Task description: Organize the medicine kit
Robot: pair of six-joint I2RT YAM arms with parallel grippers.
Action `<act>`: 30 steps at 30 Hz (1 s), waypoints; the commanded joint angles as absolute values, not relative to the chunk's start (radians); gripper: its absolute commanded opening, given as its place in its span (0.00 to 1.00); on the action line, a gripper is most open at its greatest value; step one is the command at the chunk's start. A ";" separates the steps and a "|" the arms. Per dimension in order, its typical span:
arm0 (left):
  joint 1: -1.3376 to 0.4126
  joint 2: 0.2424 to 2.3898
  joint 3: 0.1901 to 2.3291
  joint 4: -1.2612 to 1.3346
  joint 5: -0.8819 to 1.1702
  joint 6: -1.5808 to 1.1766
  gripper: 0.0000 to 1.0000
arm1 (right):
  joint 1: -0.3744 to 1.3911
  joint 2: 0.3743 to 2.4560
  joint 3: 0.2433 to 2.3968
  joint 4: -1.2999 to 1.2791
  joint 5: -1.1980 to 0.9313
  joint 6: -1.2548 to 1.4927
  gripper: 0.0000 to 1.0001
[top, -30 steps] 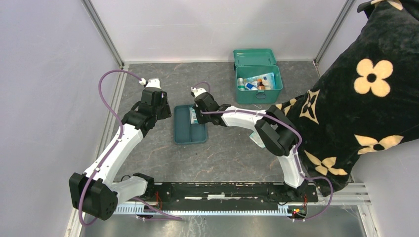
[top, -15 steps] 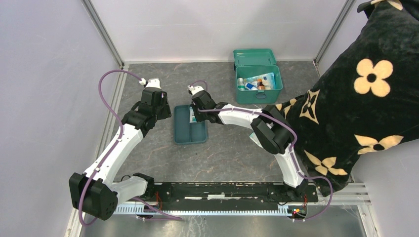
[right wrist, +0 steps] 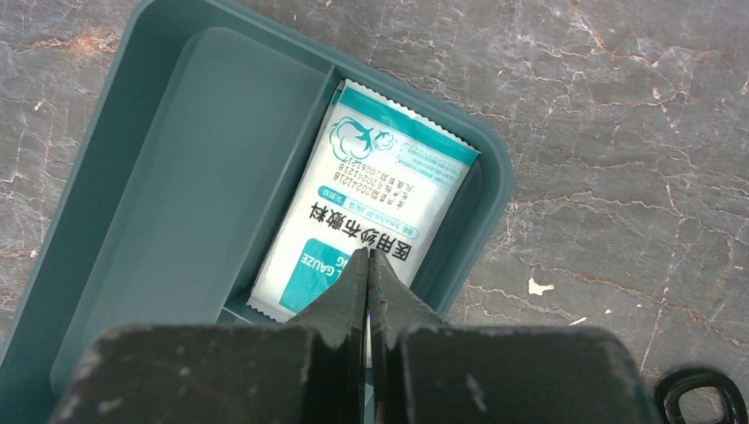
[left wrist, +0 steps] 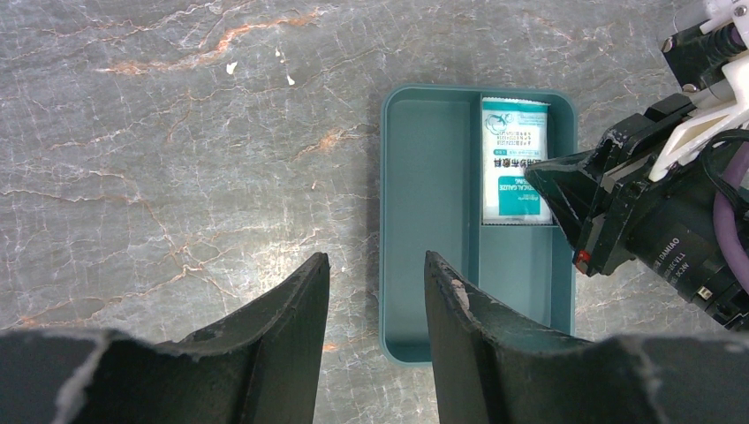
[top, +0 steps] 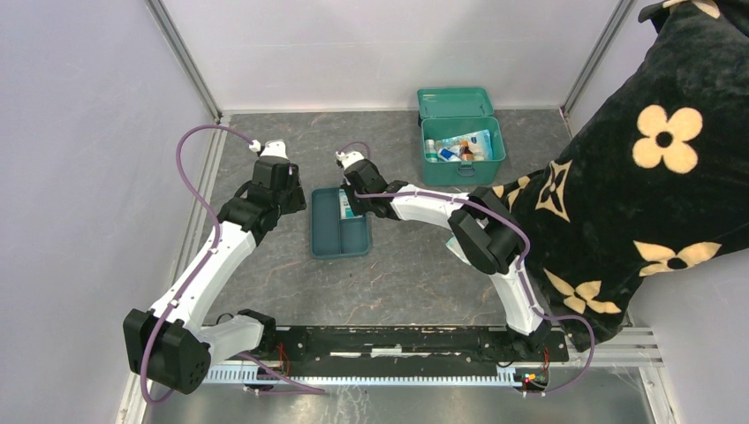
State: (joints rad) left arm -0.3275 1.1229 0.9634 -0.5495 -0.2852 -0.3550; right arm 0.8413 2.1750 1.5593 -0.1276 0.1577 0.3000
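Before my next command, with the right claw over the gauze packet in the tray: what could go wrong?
1. The right claw is shut over the flat gauze packet; shut tips may only push it, not pinch it.
2. The packet sits snug in its compartment, so its edges look hard to catch.
3. The left claw hovers open near the tray, not holding it; a push might slide it.

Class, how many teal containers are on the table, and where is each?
2. The divided tray lies mid-table, under the right gripper; the medicine kit, lid open, stands at the back, just right of centre. The patterned fabric could hide more.
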 commanded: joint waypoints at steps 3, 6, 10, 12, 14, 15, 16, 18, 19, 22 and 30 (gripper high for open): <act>-0.331 1.110 0.965 -0.517 -0.276 -0.308 0.50 | 0.837 2.066 1.518 -0.023 0.103 0.276 0.03; -0.331 1.114 0.966 -0.518 -0.276 -0.310 0.50 | 0.836 1.997 1.440 0.058 0.077 0.262 0.04; -0.331 1.112 0.965 -0.517 -0.265 -0.310 0.49 | 0.826 1.894 1.360 0.072 0.082 0.233 0.08; -0.331 1.105 0.963 -0.517 -0.258 -0.313 0.50 | 0.814 1.836 1.300 0.051 0.099 0.207 0.11; -0.333 1.098 0.966 -0.518 -0.244 -0.318 0.50 | 0.796 1.775 1.239 0.016 0.094 0.161 0.14; -0.332 1.094 0.969 -0.518 -0.232 -0.321 0.50 | 0.788 1.732 1.206 0.004 0.099 0.138 0.16; -0.332 1.086 0.969 -0.520 -0.219 -0.328 0.50 | 0.778 1.698 1.162 0.002 0.109 0.119 0.18; -0.333 1.069 0.967 -0.519 -0.190 -0.352 0.51 | 0.754 1.617 1.086 -0.052 0.143 0.079 0.22; -0.333 1.061 0.965 -0.519 -0.174 -0.366 0.51 | 0.734 1.576 1.056 -0.070 0.159 0.067 0.23; -0.333 1.044 0.964 -0.512 -0.132 -0.412 0.52 | 0.652 1.486 0.973 -0.126 0.133 0.024 0.33; -0.332 1.038 0.999 -0.437 -0.099 -0.459 0.61 | 0.552 1.521 0.966 -0.233 -0.039 -0.126 0.60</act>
